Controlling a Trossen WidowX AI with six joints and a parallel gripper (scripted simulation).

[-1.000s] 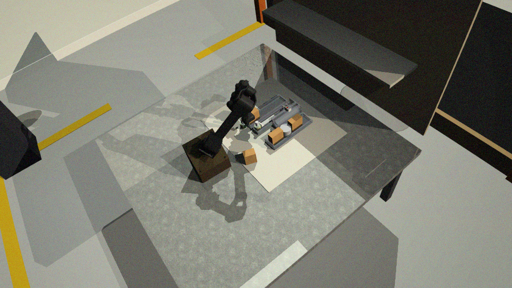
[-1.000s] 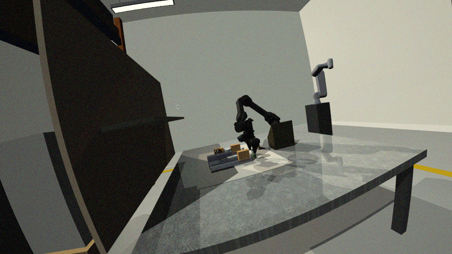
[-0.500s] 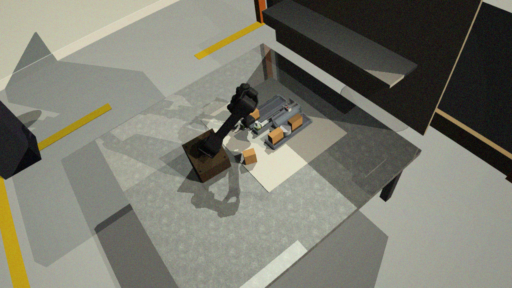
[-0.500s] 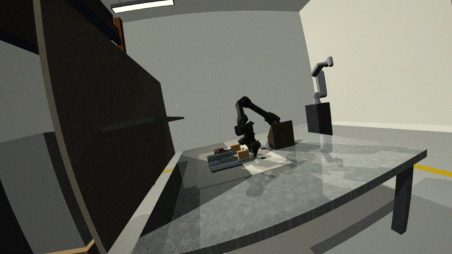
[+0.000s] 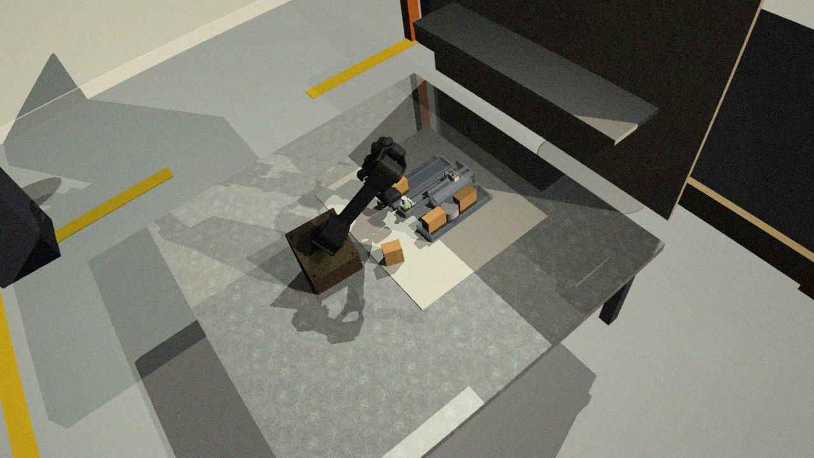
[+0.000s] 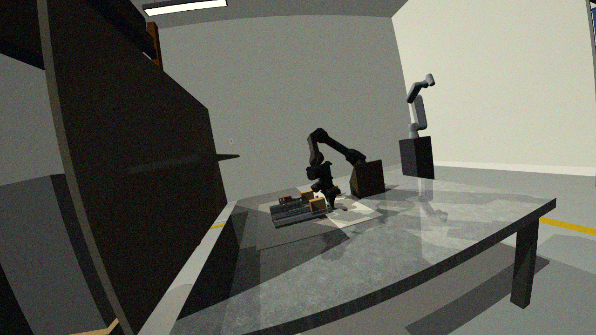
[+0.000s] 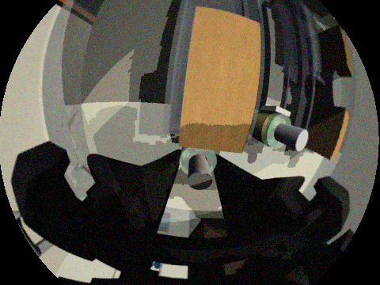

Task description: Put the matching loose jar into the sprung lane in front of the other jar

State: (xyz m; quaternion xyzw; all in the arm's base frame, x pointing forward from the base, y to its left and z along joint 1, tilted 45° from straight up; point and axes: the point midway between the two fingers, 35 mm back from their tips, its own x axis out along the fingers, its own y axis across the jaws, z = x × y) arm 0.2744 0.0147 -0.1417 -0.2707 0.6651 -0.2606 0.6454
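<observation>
The loose jar (image 7: 200,169), pale green glass with a grey cap, stands upright on the light mat in front of the near orange block. My gripper (image 7: 196,155) (image 6: 330,203) points down over it and is shut on it, one black fingertip against each side. In the top view the arm hides this jar. The lane jar (image 5: 405,203) (image 7: 277,128), with the same pale green glass and grey cap and a yellowish part below, stands at the front end of the sprung lane, to the right in the wrist view. A white piece (image 7: 276,109), possibly the pusher plate, shows behind it.
The orange block (image 7: 222,71) (image 6: 317,204) sits in the neighbouring lane, close beyond the fingertips. Two more orange blocks (image 5: 434,219) (image 5: 465,197) flank a grey cylinder (image 5: 451,212) in the far-side lane. Another orange block (image 5: 392,252) stands near the arm's base.
</observation>
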